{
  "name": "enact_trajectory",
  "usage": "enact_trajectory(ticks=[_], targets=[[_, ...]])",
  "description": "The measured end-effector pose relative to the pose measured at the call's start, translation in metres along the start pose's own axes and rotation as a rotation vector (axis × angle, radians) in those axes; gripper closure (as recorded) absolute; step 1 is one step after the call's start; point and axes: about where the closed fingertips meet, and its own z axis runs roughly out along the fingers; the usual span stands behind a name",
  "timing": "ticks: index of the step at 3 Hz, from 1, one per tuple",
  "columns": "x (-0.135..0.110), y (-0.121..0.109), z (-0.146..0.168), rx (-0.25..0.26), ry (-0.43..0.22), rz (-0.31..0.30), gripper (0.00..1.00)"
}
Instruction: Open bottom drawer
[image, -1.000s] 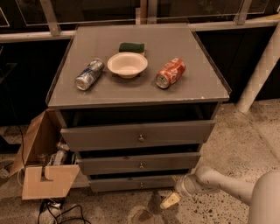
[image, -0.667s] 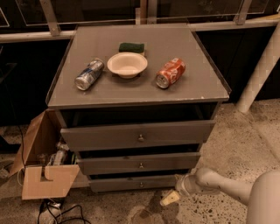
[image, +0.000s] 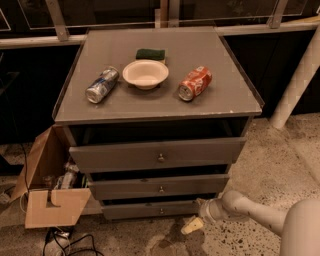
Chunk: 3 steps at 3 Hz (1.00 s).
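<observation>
The bottom drawer (image: 150, 210) is the slimmest grey front, lowest on the cabinet, with a small round metal knob (image: 161, 210) at its centre. It stands out only a little, about as far as the two drawers above. My gripper (image: 192, 226) is low by the floor, just right of and below the drawer's right end, reaching in from the lower right on a pale arm (image: 250, 212). It is apart from the knob, to the knob's right.
The cabinet top (image: 220, 95) holds a blue can (image: 102, 85), a white bowl (image: 145, 73), a green sponge (image: 150, 54) and a red can (image: 195, 83). An open cardboard box (image: 50, 205) and cables (image: 62, 242) lie at the left. A white post (image: 295, 85) stands at the right.
My gripper has drifted very slightly left, staying low by the bottom drawer's right end. The drawers have not moved.
</observation>
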Motion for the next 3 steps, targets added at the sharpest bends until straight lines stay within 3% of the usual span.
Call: enact_trajectory(ticks=[1, 3], targets=[[-0.015, -0.02, 0.015, 0.016, -0.037, -0.027, 0.0], [-0.024, -0.027, 0.027, 0.005, -0.055, -0.048, 0.0]])
